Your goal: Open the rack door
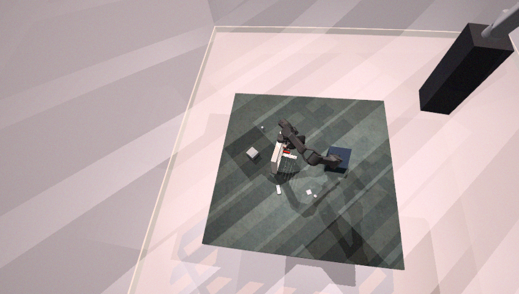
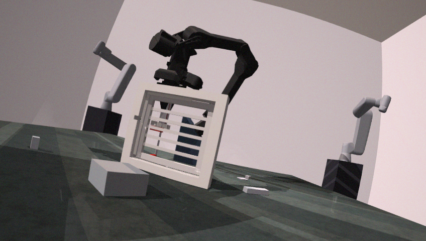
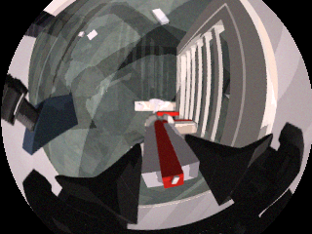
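Observation:
The white rack frame (image 1: 275, 158) (image 2: 216, 141) stands upright on the green table (image 1: 236, 225). Its slatted door (image 2: 172, 137) (image 3: 207, 63) appears closed within it. The upright grey handle with a red stripe (image 3: 168, 156) stands on the arm's side of the door; in the exterior view it shows through the frame opening. My gripper (image 3: 163, 143) comes down over it, with one black finger on each side of the handle's upper part. The fingers stand close to its sides, and thin gaps still seem to show, so I read the gripper as open. The top view hides the fingertips beneath the arm.
A pale box (image 1: 252, 152) (image 2: 126, 182) stands on the frame's far side. A dark blue block (image 1: 340, 156) (image 3: 54, 119) is by the arm's base. A white bar (image 1: 278, 189) (image 2: 255, 190) (image 3: 160, 16), several smaller white pieces and a low white crosspiece (image 3: 141, 105) also show.

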Action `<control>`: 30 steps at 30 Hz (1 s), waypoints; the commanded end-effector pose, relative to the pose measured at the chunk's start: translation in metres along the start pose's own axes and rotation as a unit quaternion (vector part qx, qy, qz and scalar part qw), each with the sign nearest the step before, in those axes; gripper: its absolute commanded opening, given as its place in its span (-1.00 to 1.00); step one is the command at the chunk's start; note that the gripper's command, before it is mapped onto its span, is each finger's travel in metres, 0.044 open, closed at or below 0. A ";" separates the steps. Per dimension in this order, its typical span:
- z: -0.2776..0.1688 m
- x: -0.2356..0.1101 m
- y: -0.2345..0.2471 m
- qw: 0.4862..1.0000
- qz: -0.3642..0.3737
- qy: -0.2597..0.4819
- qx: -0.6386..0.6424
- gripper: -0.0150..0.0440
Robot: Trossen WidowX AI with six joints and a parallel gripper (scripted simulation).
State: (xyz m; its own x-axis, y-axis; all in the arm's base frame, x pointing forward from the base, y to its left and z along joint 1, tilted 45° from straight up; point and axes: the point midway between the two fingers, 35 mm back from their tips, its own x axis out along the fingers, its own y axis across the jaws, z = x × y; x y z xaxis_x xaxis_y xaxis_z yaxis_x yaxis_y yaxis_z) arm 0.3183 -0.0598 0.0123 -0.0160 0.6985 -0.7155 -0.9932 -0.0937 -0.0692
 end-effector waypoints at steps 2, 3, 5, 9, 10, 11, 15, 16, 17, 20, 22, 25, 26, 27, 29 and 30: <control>0.001 0.000 0.000 1.000 0.000 -0.002 -0.005 -0.02; 0.001 0.000 0.000 1.000 0.000 -0.002 -0.005 -0.11; 0.001 0.000 0.000 1.000 0.000 -0.002 -0.005 -0.16; 0.001 0.000 0.000 1.000 0.000 -0.002 -0.005 -0.25; 0.001 0.000 0.000 1.000 0.000 -0.002 -0.005 -0.27; 0.001 0.000 0.000 1.000 0.000 -0.002 -0.005 -0.29; 0.001 0.000 0.000 1.000 0.000 -0.002 -0.005 -0.38; 0.001 0.000 0.000 1.000 0.000 -0.002 -0.005 -0.40; 0.001 0.000 0.000 1.000 0.000 -0.002 -0.005 -0.41; 0.001 0.000 0.000 1.000 0.000 -0.002 -0.003 -0.41; 0.001 0.000 0.001 1.000 0.000 -0.002 0.012 -0.41; 0.003 0.000 0.004 0.999 0.000 -0.002 0.045 -0.41; 0.004 0.000 0.005 0.998 0.000 -0.002 0.055 -0.41; 0.004 0.000 0.006 0.998 0.000 -0.002 0.066 -0.41; 0.005 0.000 0.008 0.996 0.000 -0.002 0.088 -0.41; 0.006 0.000 0.009 0.995 0.000 -0.002 0.099 -0.41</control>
State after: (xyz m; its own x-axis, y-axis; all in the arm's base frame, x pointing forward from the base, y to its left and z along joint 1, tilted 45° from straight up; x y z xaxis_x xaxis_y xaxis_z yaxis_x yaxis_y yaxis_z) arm 0.3128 -0.0582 0.0140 -0.0157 0.6982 -0.7158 -0.9997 0.0028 0.0247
